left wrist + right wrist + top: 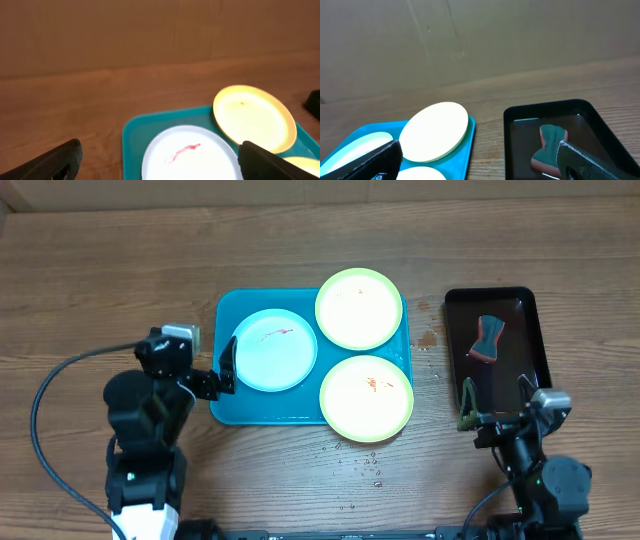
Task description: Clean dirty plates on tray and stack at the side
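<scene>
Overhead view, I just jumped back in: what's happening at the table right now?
Nothing is held. All three plates sit on the turquoise tray: the pale blue plate with a red smear, the near yellow-green plate with orange smears, and the far yellow-green plate. The left gripper is open at the tray's left edge, beside the pale blue plate. The right gripper is open over the near end of the black tray, where a green-and-orange sponge lies untouched. No plate is stacked aside.
</scene>
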`<control>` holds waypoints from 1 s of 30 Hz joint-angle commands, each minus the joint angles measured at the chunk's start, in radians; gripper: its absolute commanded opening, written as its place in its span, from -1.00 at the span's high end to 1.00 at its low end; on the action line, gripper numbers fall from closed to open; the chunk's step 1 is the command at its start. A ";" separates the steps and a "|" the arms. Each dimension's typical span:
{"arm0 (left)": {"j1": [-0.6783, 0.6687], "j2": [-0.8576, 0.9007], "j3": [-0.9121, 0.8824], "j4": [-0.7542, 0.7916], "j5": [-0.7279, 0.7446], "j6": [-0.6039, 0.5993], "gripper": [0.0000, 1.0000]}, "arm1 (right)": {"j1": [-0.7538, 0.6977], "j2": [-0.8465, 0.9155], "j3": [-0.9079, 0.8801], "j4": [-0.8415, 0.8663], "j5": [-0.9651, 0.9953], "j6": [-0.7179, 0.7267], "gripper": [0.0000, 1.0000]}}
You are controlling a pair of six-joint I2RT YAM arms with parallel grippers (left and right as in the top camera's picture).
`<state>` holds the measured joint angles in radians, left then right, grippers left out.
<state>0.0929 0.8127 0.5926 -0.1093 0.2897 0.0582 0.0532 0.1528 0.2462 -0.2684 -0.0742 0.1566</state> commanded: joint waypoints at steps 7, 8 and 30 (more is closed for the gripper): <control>-0.002 0.071 0.082 -0.063 0.050 -0.012 -1.00 | 0.003 0.313 0.286 -0.111 0.001 -0.005 -1.00; -0.002 0.076 0.084 -0.067 0.061 -0.012 -0.99 | 0.003 0.351 0.325 -0.138 0.001 -0.005 -1.00; -0.002 0.217 0.156 -0.175 0.130 -0.009 -1.00 | 0.004 0.668 0.627 -0.370 -0.063 -0.005 -1.00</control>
<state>0.0929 0.9974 0.6781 -0.2699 0.3950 0.0551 0.0532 0.8249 0.8402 -0.6418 -0.1177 0.1562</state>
